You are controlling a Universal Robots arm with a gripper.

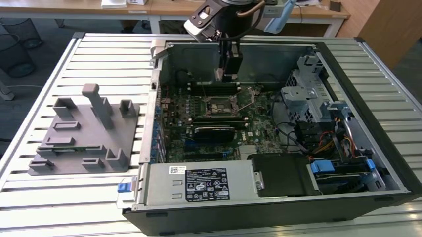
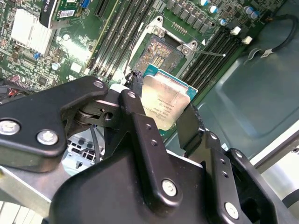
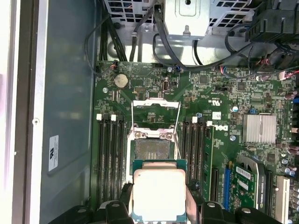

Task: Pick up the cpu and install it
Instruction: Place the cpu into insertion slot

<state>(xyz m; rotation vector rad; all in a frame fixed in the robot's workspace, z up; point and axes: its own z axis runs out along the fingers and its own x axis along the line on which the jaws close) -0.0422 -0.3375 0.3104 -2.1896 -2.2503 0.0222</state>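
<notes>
The gripper (image 2: 164, 99) has its two black fingers (image 2: 140, 123) closed narrowly on opposite edges of the cpu (image 3: 159, 193), which it holds silvery top up and clear of the board. Just beyond the cpu lies the open socket (image 3: 151, 152), its metal frame (image 3: 156, 103) lifted, on the green motherboard (image 3: 224, 98). In the exterior view the gripper (image 1: 228, 74) hangs inside the open case (image 1: 369, 148).

cpu (image 3: 159, 193): silvery top, green rim | gripper (image 2: 162, 105): black | motherboard (image 3: 210, 100): green
</notes>
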